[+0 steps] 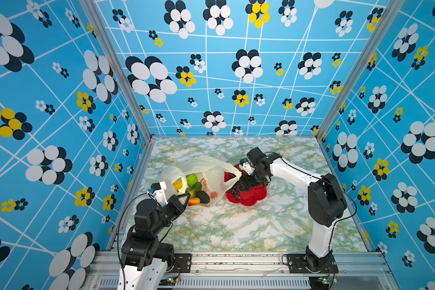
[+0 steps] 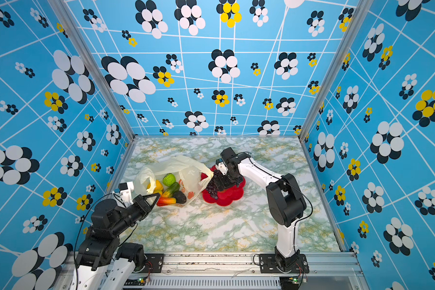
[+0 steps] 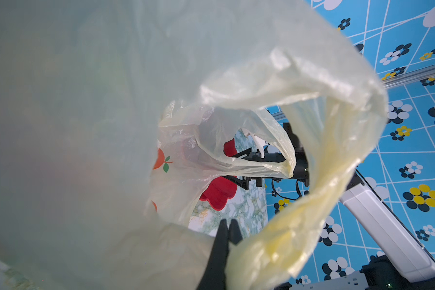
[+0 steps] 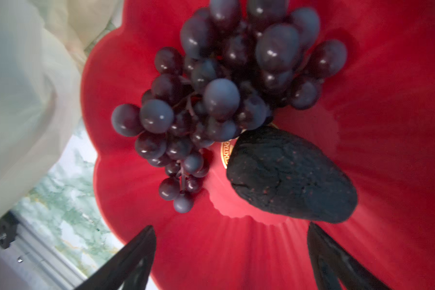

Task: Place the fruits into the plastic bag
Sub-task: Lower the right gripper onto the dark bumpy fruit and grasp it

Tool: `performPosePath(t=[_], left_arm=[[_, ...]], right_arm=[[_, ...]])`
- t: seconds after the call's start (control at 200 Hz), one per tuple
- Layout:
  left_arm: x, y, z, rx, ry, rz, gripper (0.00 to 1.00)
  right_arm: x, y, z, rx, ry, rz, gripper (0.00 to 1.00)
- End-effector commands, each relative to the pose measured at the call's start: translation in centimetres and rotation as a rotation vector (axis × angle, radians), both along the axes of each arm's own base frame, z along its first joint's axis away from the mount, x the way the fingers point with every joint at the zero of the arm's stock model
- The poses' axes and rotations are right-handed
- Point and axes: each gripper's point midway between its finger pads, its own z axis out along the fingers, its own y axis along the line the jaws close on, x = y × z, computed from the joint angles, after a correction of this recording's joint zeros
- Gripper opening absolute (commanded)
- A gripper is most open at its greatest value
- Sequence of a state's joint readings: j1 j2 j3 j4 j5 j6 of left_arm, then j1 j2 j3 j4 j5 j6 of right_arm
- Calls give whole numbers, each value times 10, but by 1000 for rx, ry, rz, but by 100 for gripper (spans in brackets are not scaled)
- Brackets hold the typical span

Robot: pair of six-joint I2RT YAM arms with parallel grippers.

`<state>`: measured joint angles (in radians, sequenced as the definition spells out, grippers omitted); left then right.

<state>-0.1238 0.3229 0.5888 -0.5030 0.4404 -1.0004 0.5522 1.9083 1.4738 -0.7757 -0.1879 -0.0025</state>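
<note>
Your left pincer [image 3: 227,222] is pressed together on the rim of the plastic bag [image 1: 211,165]. It pinches the thin film and holds that edge up off the table [image 1: 236,226] at the bag's front-left corner, so the mouth gapes open. The bag lies on its side on the left half of the table.

In both top views you can see fruits lying inside the mouth, packed against one another:
- a bumpy green ball [image 1: 192,179]
- a yellow pepper-like piece [image 1: 177,186]
- a green cucumber [image 1: 195,188]
- a dark avocado [image 1: 203,197]
- a red-orange piece [image 1: 194,201]

One loop handle [image 1: 234,173] drapes over the left edge of the red flower-shaped dish [image 1: 251,198], which stands just beside the bag on its right.

Your right pincer [image 4: 232,234] is spread wide, low over that dish, and grips nothing. In the right wrist view its two fingers [image 4: 141,246] frame the dish floor. Just ahead of them the grape bunch [image 4: 221,100] lies in the dish, with a second avocado [image 4: 291,175] touching its side. You cannot tell from any view whether the fingertips touch the dish. The grapes and this avocado are both outside the bag, close to its draped handle
</note>
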Motion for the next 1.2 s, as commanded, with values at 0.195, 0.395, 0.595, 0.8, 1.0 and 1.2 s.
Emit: performPosePath(t=[0.195, 0.395, 0.595, 0.8, 1.0, 1.2], left_arm=[[-5, 5, -7, 7, 15, 27, 0], [-4, 5, -6, 7, 20, 27, 0], [-4, 6, -5, 19, 20, 25, 0], [-2, 4, -6, 10, 21, 23, 0], [-2, 4, -8, 2, 27, 20, 0], [-2, 4, -8, -2, 27, 22, 0]], right_arm=[[28, 2, -8, -49, -122, 74, 98], [15, 15, -28, -6, 18, 103, 99], [-2, 14, -24, 53, 47, 72, 99], [-15, 13, -20, 101, 52, 38, 97], [-7, 2, -30, 42, 14, -18, 94], [7, -9, -37, -33, -37, -81, 89]])
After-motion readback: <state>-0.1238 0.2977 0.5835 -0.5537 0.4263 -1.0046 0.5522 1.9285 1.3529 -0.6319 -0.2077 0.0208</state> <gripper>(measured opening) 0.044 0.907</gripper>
